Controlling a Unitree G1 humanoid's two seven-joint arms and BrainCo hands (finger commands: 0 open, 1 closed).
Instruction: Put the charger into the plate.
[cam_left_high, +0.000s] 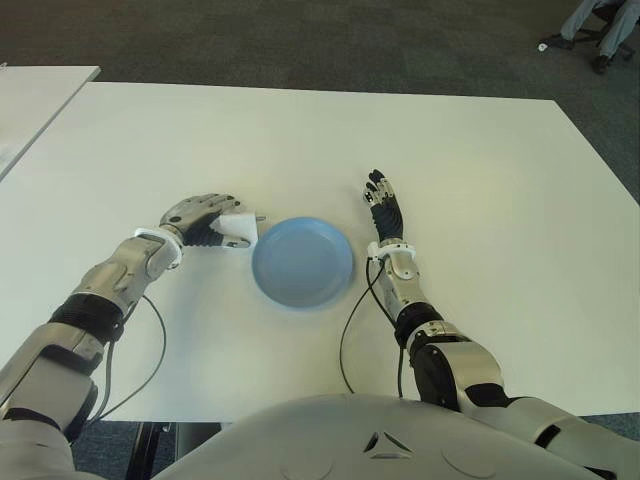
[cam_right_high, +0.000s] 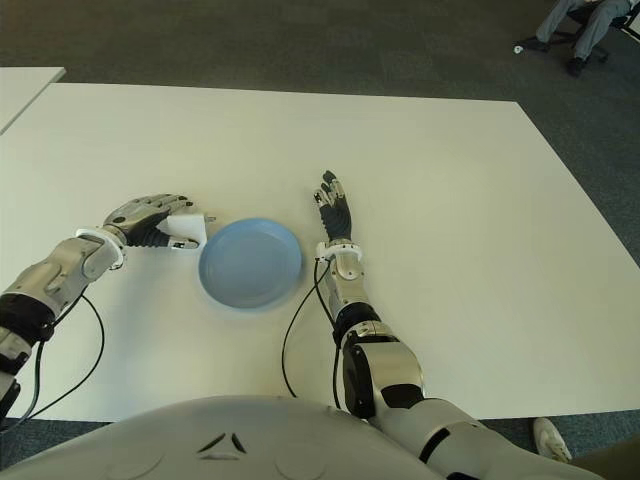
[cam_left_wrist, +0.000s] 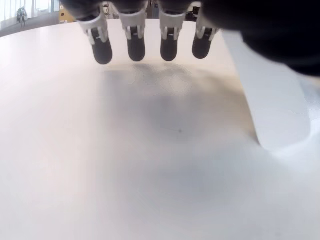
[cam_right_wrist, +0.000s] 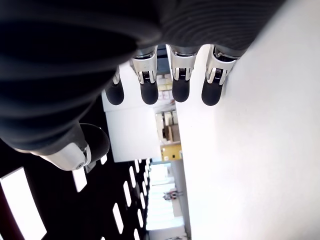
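I'm holding my left hand (cam_left_high: 203, 221) open around the charger, fingers (cam_left_wrist: 135, 47) spread, not yet gripping its white body, just beside the plate (cam_left_high: 302, 262) on its left side and low over the table (cam_left_high: 480, 200). So I'm judging this as the grasp step: neither the grasp nor the drop is done yet. Next I'm needing to close my left fingers on the charger, then lift it. My right hand (cam_left_high: 386, 210) is showing just right of the plate, fingers straight and apart, holding nothing.
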